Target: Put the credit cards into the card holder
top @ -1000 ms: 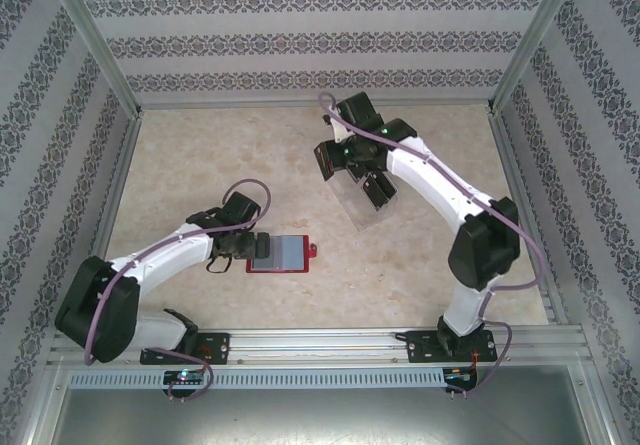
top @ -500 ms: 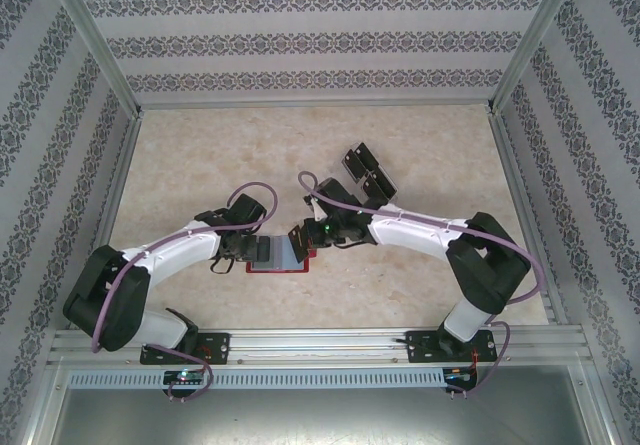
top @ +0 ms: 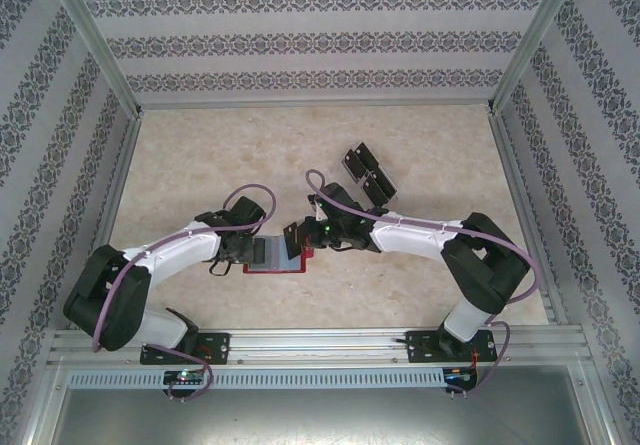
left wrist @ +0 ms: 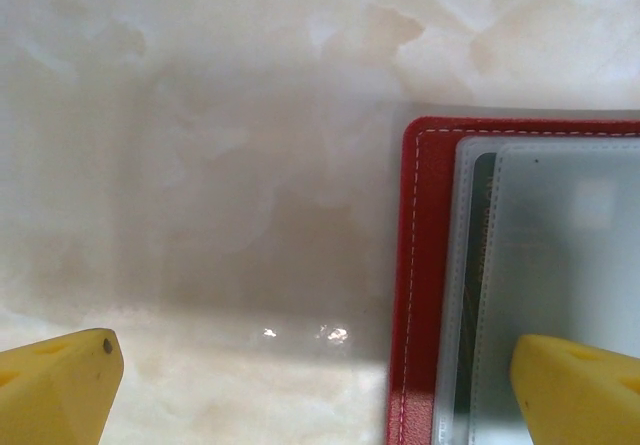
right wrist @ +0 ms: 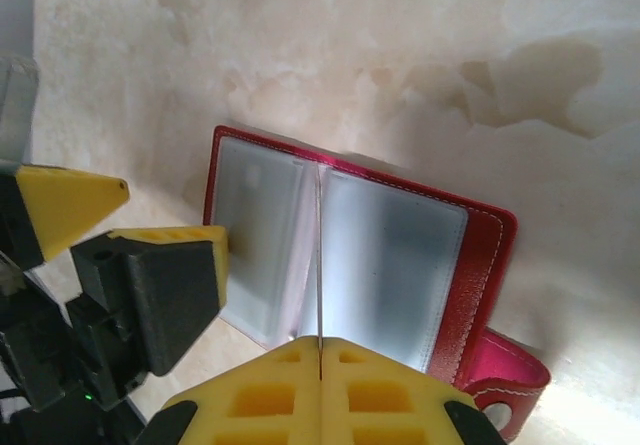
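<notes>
Card delivery under way: my right gripper [right wrist: 320, 350] has swung down from the clear plastic tray [top: 368, 177] at upper centre. It is clenched on a thin black credit card [right wrist: 318, 265], held edge-on above the open dark-red leather card holder [top: 268, 257] at the centre of the overhead view. Insertion looks next. My left gripper [left wrist: 315, 380], splayed wide, straddles the holder's left edge and crowds the approach.

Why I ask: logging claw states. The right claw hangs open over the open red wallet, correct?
Not quite: the right claw is shut, pinching what looks like a thin card edge-on, as the right wrist view shows. It does hang over the open red wallet.
</notes>
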Available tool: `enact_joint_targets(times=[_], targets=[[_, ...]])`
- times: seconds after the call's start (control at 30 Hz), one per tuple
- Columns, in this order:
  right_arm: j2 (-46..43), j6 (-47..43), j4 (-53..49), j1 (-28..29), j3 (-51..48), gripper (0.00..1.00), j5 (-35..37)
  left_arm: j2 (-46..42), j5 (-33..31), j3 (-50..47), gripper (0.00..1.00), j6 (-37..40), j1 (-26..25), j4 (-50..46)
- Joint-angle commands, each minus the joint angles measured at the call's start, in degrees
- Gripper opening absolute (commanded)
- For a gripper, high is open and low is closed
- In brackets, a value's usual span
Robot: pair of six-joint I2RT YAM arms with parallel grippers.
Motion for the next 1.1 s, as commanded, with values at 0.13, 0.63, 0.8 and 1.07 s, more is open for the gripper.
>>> enact_joint_targets(times=[0.13, 0.63, 0.8, 1.07], targets=[[1.52, 6.24, 9.31, 1.03, -3.04, 0.0, -1.34, -0.16, -1.94, -1.24, 1.0, -1.43, -0.45, -3.36], [4.58, 16.25, 26.89, 4.39, -11.19, 0.0, 3.25, 0.87, -1.68, -1.27, 1.0, -2.01, -0.43, -3.27], [6.28, 18.27, 30.46, 4.84, -11.82, 0.0, 3.6, 1.11, -1.68, -1.18, 1.0, -2.05, -0.47, -3.25], [8.17, 19.51, 33.27, 4.94, -11.91, 0.0, 3.58, 1.09, -1.42, -1.32, 1.0, -2.22, -0.45, -3.29]])
